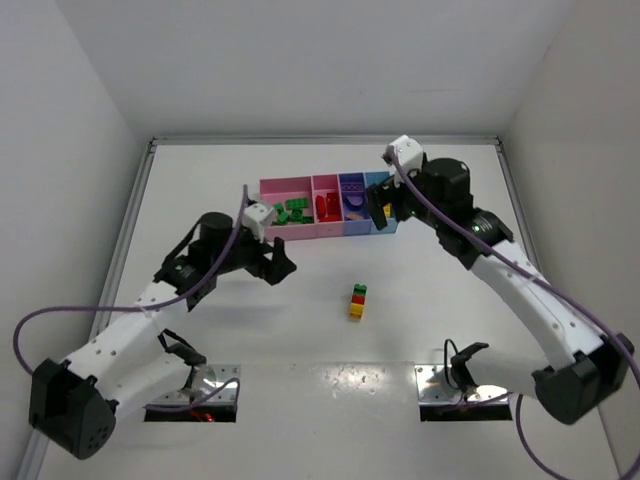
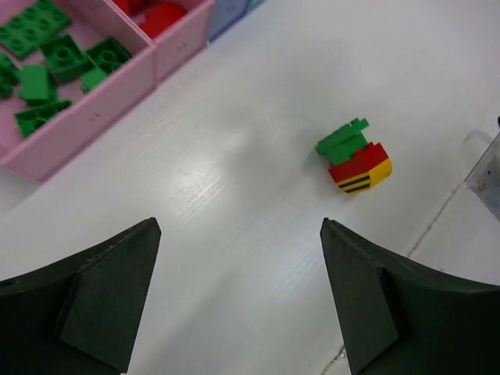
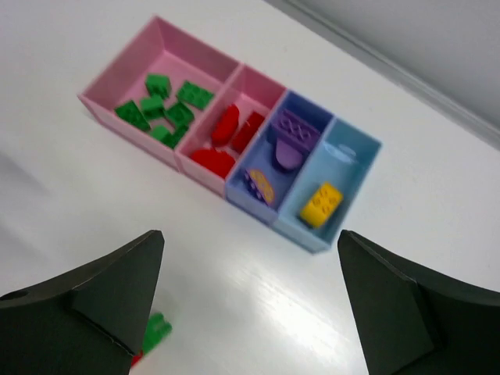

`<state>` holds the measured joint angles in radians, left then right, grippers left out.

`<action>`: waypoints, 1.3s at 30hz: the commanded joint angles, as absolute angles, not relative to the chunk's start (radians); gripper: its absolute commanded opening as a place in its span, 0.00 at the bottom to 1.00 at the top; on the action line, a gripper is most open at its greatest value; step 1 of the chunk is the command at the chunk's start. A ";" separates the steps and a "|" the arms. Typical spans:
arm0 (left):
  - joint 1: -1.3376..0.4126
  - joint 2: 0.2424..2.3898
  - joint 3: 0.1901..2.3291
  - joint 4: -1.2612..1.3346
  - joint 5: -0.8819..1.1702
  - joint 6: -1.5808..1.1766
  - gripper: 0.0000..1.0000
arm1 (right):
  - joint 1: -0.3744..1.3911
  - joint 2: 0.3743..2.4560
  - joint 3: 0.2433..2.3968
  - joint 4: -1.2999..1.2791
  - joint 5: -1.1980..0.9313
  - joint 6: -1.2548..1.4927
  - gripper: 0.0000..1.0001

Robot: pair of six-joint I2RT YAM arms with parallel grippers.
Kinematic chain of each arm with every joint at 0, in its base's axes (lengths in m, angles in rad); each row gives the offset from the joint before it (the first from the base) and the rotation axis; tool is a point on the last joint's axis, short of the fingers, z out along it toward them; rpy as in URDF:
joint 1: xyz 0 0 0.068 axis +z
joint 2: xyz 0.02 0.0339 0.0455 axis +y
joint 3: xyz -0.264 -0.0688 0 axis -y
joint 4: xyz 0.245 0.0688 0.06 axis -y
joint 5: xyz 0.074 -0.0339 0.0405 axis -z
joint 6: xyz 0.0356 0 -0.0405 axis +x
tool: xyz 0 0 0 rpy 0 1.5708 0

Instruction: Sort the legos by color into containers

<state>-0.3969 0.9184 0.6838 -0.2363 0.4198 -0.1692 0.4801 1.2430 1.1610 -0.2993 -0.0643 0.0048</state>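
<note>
A small clump of stacked green, red and yellow legos (image 1: 357,301) lies alone on the white table; it also shows in the left wrist view (image 2: 354,158) and at the edge of the right wrist view (image 3: 154,331). The row of four containers (image 1: 300,232) stands at the back. The wide pink bin (image 3: 129,133) holds green legos (image 3: 160,105), the narrow pink one red legos (image 3: 226,137), the purple-blue one purple legos (image 3: 285,141), the light blue one a yellow lego (image 3: 321,203). My left gripper (image 1: 280,264) is open and empty, left of the clump. My right gripper (image 1: 383,213) is open and empty above the bins' right end.
Both arm bases sit on metal plates (image 1: 195,393) at the near edge, with looping purple cables. White walls close in the table on three sides. A base plate corner (image 2: 486,168) shows right of the clump in the left wrist view.
</note>
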 commanded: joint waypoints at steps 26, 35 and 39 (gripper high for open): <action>-1.100 1.727 1.224 -0.429 -0.230 -0.649 0.87 | 0.155 1.000 0.884 -0.508 -0.164 0.044 0.94; -1.100 1.765 1.172 -0.405 -0.189 -0.683 0.87 | 0.146 0.991 0.884 -0.508 -0.173 0.044 0.94; -1.109 1.786 1.183 -0.405 -0.152 -0.683 0.83 | 0.137 1.000 0.884 -0.508 -0.173 0.044 0.94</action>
